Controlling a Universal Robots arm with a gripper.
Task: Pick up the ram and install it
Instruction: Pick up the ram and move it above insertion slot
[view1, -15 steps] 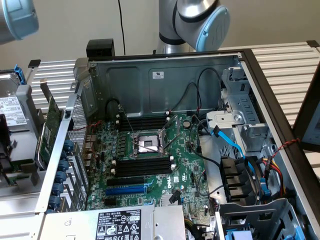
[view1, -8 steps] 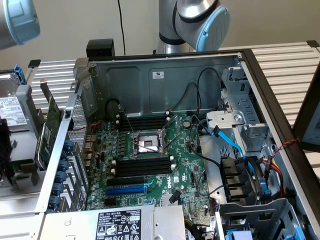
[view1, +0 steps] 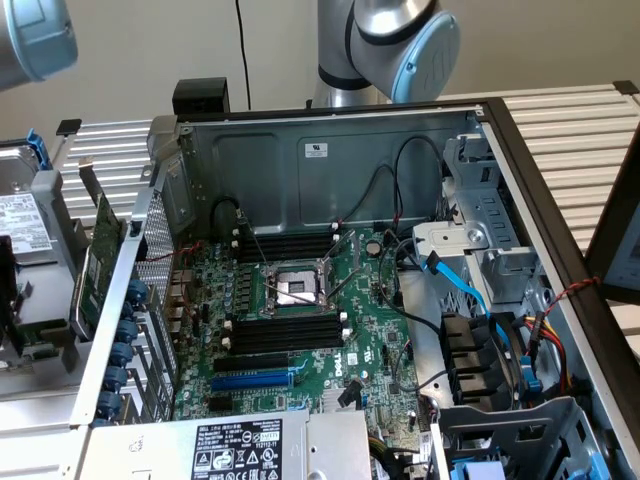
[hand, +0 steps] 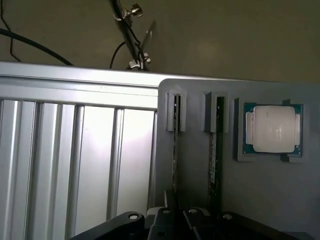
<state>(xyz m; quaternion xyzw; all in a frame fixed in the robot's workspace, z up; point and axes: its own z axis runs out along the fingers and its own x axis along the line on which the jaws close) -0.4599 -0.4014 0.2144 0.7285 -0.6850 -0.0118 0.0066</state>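
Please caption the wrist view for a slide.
Gripper near two ram sticks held edgewise in a grey holder, beside a processor.

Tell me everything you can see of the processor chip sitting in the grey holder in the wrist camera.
The processor chip is a square green board topped by a matte silver metal lid with rounded corners and small side tabs. It lies flat, lid facing the camera, seated in a shallow recess of the grey holder, whose raised lips touch its edges. Nothing grips it. Two thin boards stand on edge in slots beside it.

Robotics lab, opened computer case (view1: 330, 170), aluminium bench (view1: 570, 125)
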